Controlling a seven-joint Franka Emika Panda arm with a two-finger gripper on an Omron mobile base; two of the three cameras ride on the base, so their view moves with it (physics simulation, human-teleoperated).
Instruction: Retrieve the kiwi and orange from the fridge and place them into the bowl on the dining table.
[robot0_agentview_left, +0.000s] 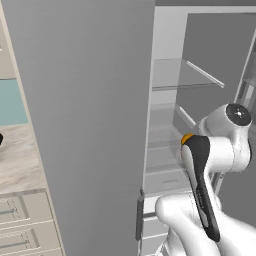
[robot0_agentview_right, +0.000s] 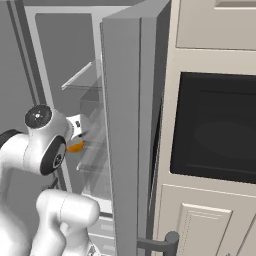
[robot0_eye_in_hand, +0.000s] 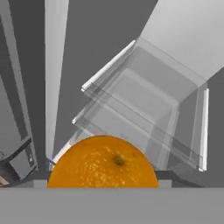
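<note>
With the orange (robot0_eye_in_hand: 103, 161) filling the bottom centre of the hand view, apparently clamped in the gripper (robot0_eye_in_hand: 103, 186), back straight out past the fridge (robot0_agentview_left: 90, 115) shelves without clipping them.

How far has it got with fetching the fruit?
Done: the fridge stands open. In hand: the orange sits right at the end effector, apparently held between its fingers, with the glass shelves beyond. Left: carrying it to the bowl, then the kiwi.
</note>
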